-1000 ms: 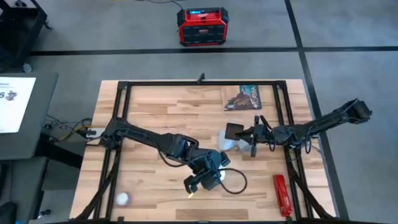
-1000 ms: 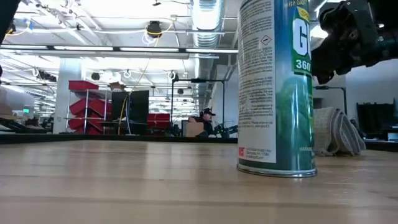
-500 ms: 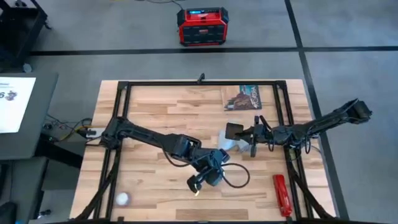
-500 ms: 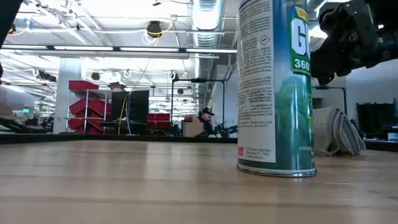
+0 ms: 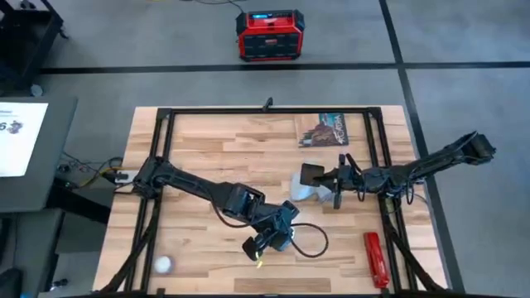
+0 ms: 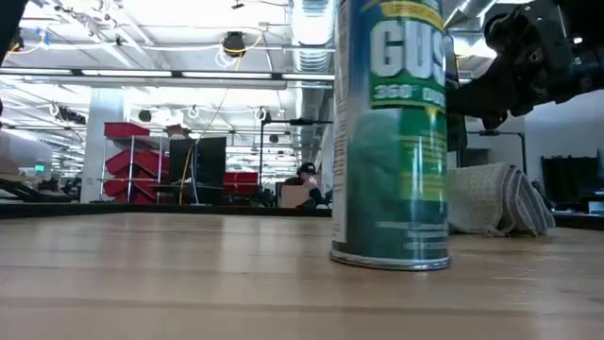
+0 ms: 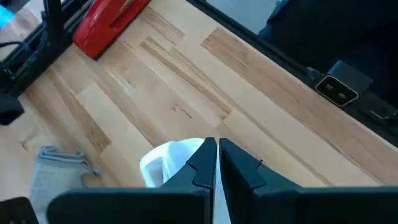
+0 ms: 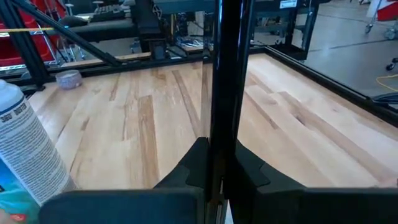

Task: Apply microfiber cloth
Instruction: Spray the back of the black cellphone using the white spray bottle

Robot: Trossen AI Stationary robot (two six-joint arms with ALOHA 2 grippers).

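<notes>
Right gripper (image 8: 214,158) clamps slim black phone (image 5: 310,174) mid-bench; left gripper (image 7: 215,155), pinching green aerosol can (image 6: 389,142), should park it, then fetch crumpled pale grey-blue microfiber cloth (image 6: 493,198).

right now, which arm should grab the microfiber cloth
Left, probably. The right fingers are shut on the black phone, while the left fingers are close to the microfiber cloth.

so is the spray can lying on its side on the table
No, the low view shows the spray can standing upright on its base on the wooden table, with the microfiber cloth bunched behind it.
</notes>
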